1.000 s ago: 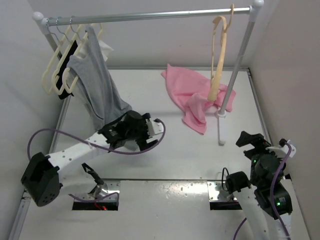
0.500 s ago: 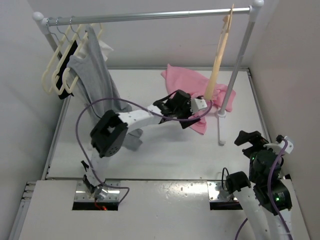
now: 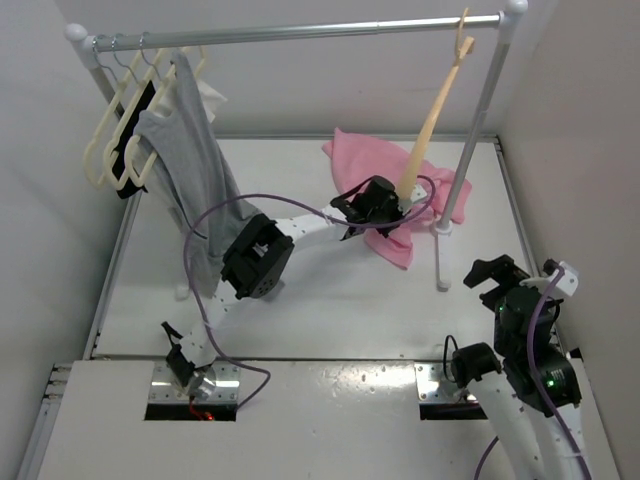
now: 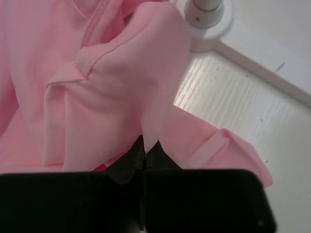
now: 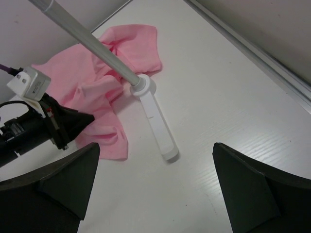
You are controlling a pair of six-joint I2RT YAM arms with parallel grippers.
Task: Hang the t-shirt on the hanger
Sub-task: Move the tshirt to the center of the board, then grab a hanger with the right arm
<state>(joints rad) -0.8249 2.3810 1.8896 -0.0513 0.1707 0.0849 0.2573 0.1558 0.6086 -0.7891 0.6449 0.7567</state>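
Observation:
The pink t-shirt [image 3: 365, 170] lies crumpled on the table at the back, against the rack's right post. My left gripper [image 3: 388, 207] is over its near part, shut on a raised fold of the pink cloth [image 4: 146, 131]. The peach-beige hanger [image 3: 435, 105] hangs by its hook from the right end of the rail, tilted, its lower end close to the left gripper. My right gripper [image 3: 497, 272] stands open at the front right, apart from the t-shirt [image 5: 112, 63], with nothing between its fingers [image 5: 156, 145].
A gray garment [image 3: 195, 170] and bunched cream hangers [image 3: 110, 140] hang at the left end of the rail [image 3: 300, 32]. The rack's right post [image 3: 478, 130] and its white foot [image 5: 158, 124] stand between the t-shirt and my right gripper. Walls close in on both sides.
My left arm swung from the front left across to the t-shirt and shut on a fold of it. The hanger swung and now hangs tilted. The right arm barely moved.

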